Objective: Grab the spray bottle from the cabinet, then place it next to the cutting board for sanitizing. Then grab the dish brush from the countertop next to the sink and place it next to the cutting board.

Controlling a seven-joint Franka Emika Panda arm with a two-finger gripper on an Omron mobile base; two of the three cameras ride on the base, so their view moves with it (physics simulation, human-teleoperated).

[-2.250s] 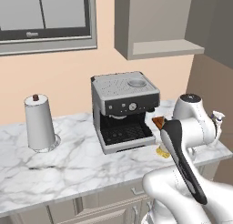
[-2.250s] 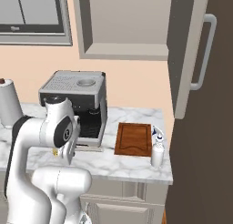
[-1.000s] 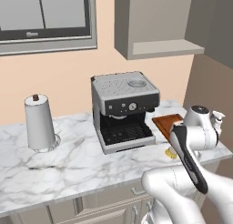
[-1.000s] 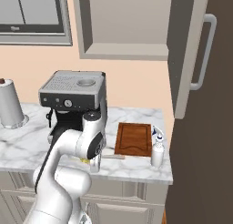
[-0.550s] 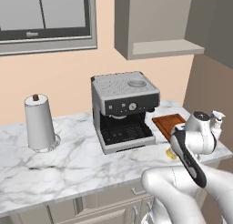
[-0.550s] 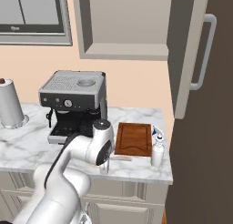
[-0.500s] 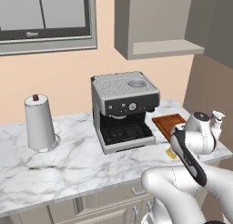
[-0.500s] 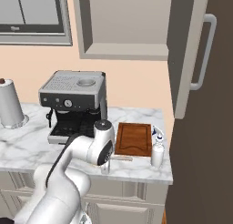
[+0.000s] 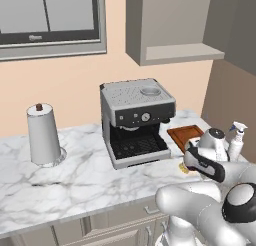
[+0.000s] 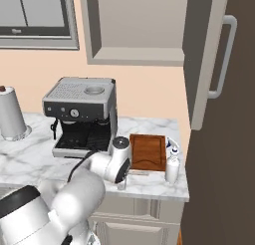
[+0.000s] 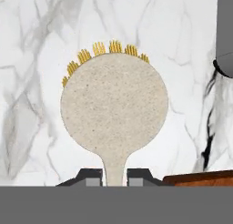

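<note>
Gripper point(image 11: 113, 175) is pinching the dish brush point(image 11: 113, 120) by its thin, stiff neck at six o'clock, so you're carrying a light, rigid tool low over the countertop point(image 11: 32, 73) beside the cutting board point(image 11: 200, 178).

The counter point(image 9: 85, 175) is polished-looking white marble with grey veins. On it the board point(image 10: 148, 152) is reddish-brown wood with a smooth, faintly satin face. Left of the board, the coffee machine point(image 10: 84, 114) looks like brushed grey metal above a matt black front. The brush point(image 11: 114, 116), seen close from the hand, has a pale, speckled, matt head like coarse composite, with yellow bristles along its far edge. Right of the board, the bottle point(image 10: 172, 168) looks like smooth white plastic. The cabinet point(image 9: 172, 22) above is flat, matt taupe.
</note>
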